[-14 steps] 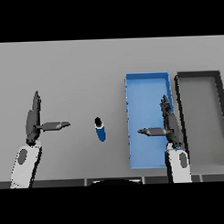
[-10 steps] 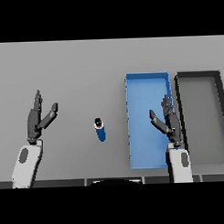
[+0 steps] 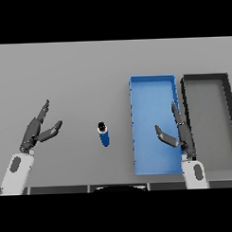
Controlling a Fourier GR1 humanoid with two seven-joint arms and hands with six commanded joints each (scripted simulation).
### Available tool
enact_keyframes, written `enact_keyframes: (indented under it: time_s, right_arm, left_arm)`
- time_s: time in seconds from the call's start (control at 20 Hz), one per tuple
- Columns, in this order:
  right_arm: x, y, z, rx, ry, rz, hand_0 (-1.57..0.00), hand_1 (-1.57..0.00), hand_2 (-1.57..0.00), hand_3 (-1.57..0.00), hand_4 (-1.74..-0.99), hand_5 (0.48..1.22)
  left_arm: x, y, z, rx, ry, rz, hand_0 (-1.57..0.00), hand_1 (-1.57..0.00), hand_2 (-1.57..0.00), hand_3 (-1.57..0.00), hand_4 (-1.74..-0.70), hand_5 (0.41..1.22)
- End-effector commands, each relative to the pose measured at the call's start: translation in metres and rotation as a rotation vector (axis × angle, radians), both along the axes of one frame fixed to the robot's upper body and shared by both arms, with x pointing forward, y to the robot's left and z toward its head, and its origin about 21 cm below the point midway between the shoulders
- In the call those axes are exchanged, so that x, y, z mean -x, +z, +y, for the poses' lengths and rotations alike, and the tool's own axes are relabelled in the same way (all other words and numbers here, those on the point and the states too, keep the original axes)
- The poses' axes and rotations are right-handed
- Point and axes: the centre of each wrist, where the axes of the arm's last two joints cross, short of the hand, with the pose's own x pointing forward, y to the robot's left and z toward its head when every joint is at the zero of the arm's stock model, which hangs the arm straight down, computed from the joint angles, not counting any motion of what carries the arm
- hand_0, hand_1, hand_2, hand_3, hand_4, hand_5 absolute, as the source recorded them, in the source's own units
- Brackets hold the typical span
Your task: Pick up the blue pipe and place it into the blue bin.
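Lying on the grey table [image 3: 88, 71] toward its near edge, about midway between the two hands, with the blue pipe [image 3: 104, 135] resting free and touched by nothing. Pointing its long axis roughly from near to far, tilted a little so the dark open end sits farther away and slightly left, the blue body trailing back toward the near edge. Sitting just left of the blue bin [image 3: 152, 79], apart from its left wall, with the grey bin [image 3: 204, 78] beyond that on the right. Hovering near the table's left near corner, left hand [image 3: 37, 131] spread loose, fingers straight and thumb splayed toward the pipe, gripping nothing. Hanging over the blue bin's right near part, right hand [image 3: 177, 133] likewise relaxed, fingers straight and pointing away, thumb angled leftward, holding nothing. Judging by the gaps, neither hand much closer than the other: pipe off to the right of the left hand and to the left of the right hand, at about the same depth as both. Favouring the left hand perhaps, since the right, though already above the target bin, needs to cross the bin's left wall to reach the pipe. Approaching from the side across the short width, rather than along the length, probably the sounder grasp. Nothing of the task done yet.
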Motion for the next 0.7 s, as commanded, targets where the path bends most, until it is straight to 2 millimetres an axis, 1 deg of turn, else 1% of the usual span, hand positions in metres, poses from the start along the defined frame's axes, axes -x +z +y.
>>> enact_keyframes:
  time_s: [0.0, 0.05, 0.1, 0.2, 0.3, 0.35, 0.4, 0.45, 0.5, 0.6, 0.65]
  right_arm:
    - [-0.001, 0.002, 0.002, 0.001, -0.004, 0.005, 0.0, 0.0, 0.0, 0.0, -1.197, 0.621]
    - [0.0, 0.003, -0.003, 0.009, -0.011, 0.006, 0.0, 0.0, 0.0, 0.0, -1.192, 0.621]
    - [-0.001, 0.005, 0.001, 0.019, -0.012, -0.004, 0.0, 0.0, 0.0, 0.0, -1.181, 0.619]
    - [-0.004, 0.004, -0.004, 0.015, -0.01, 0.004, 0.0, 0.0, 0.0, 0.0, -1.179, 0.616]
    - [0.0, 0.001, -0.002, 0.017, 0.004, 0.017, 0.0, 0.0, 0.0, 0.0, -1.174, 0.616]
    - [-0.001, 0.0, 0.0, 0.012, 0.004, 0.021, 0.0, 0.0, 0.0, 0.0, -1.173, 0.616]
    - [-0.002, 0.0, 0.001, 0.023, -0.002, 0.025, 0.0, 0.0, 0.0, 0.0, -1.164, 0.617]
    - [-0.004, 0.004, -0.001, 0.013, -0.005, 0.026, 0.0, 0.0, 0.0, 0.0, -1.174, 0.618]
    - [-0.002, 0.004, -0.002, 0.009, -0.004, 0.015, 0.0, 0.0, 0.0, 0.0, -1.182, 0.618]
    - [-0.002, 0.006, -0.004, 0.0, -0.008, 0.019, 0.0, 0.0, 0.0, 0.0, -1.195, 0.617]
    - [0.0, 0.003, -0.001, -0.002, -0.005, 0.03, 0.0, 0.0, 0.0, 0.0, -1.197, 0.615]
  left_arm:
    - [0.001, 0.002, -0.001, 0.006, -0.037, -0.007, 0.0, 0.0, 0.0, 0.0, -0.97, 0.594]
    - [0.007, 0.002, -0.001, 0.007, -0.086, -0.002, 0.0, 0.0, 0.0, 0.0, -0.98, 0.584]
    - [0.011, 0.006, 0.002, -0.002, -0.119, 0.004, 0.0, 0.0, 0.0, 0.0, -0.99, 0.573]
    - [0.016, 0.009, -0.004, -0.027, -0.202, 0.046, 0.0, 0.0, 0.0, 0.0, -1.03, 0.549]
    - [0.026, 0.002, -0.018, -0.018, -0.276, 0.086, 0.0, 0.0, 0.0, 0.0, -1.07, 0.522]
    - [0.026, 0.001, -0.031, -0.006, -0.315, 0.12, 0.0, 0.0, 0.0, 0.0, -1.1, 0.51]
    - [0.03, 0.0, -0.038, -0.011, -0.342, 0.138, 0.0, 0.0, 0.0, 0.0, -1.11, 0.497]
    - [0.033, -0.001, -0.047, -0.026, -0.368, 0.142, 0.0, 0.0, 0.0, 0.0, -1.13, 0.485]
    - [0.034, -0.004, -0.057, -0.036, -0.382, 0.149, 0.0, 0.0, 0.0, 0.0, -1.13, 0.475]
    - [0.038, -0.01, -0.067, -0.045, -0.41, 0.17, 0.0, 0.0, 0.0, 0.0, -1.14, 0.455]
    - [0.036, -0.013, -0.074, -0.04, -0.425, 0.177, 0.0, 0.0, 0.0, 0.0, -1.14, 0.45]
